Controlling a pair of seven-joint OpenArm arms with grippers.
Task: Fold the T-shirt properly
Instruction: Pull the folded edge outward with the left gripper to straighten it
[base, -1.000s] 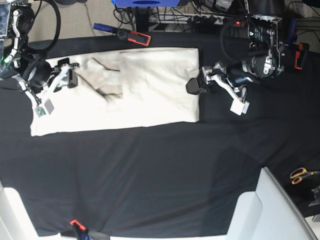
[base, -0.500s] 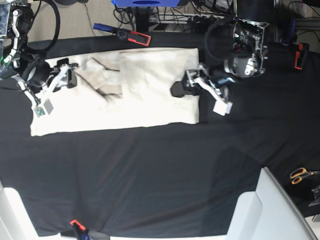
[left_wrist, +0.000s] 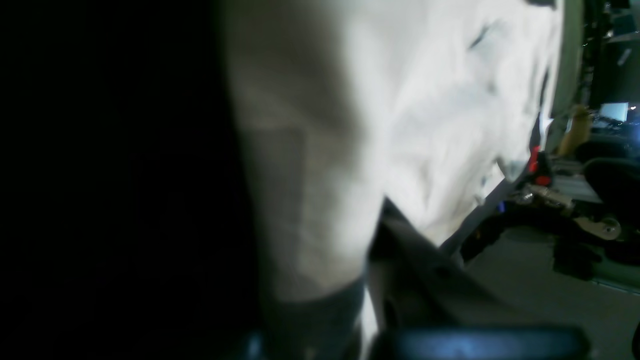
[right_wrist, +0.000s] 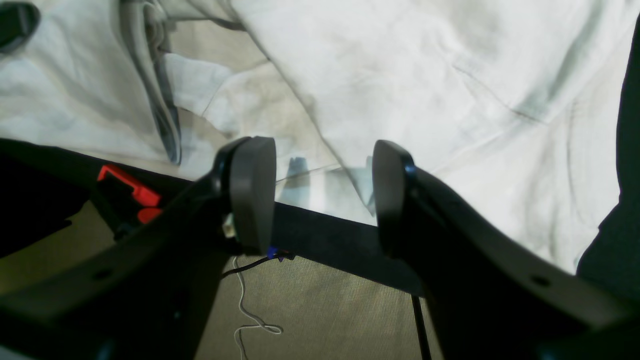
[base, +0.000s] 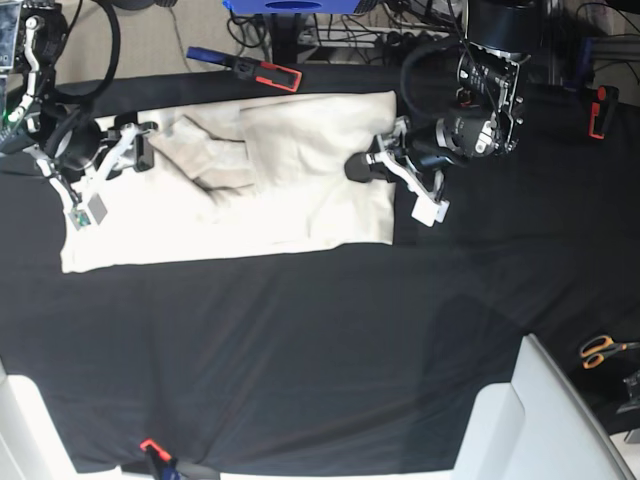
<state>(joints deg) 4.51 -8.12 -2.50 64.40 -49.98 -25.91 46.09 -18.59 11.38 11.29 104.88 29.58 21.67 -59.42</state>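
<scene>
Left arm reaches in from 2 o'clock in my base view, wrist low over the cloth. Left gripper (base: 358, 166) is pinched closed on the T-shirt (base: 290, 180) at its 3 o'clock edge. Right arm sits at 9 o'clock, right gripper (right_wrist: 322, 192) jaws apart, holding nothing, just above the fabric. Shirt lies at 11 o'clock on the black table cloth (base: 300, 340), cream, wrinkled, partly folded, sleeve bunched.
</scene>
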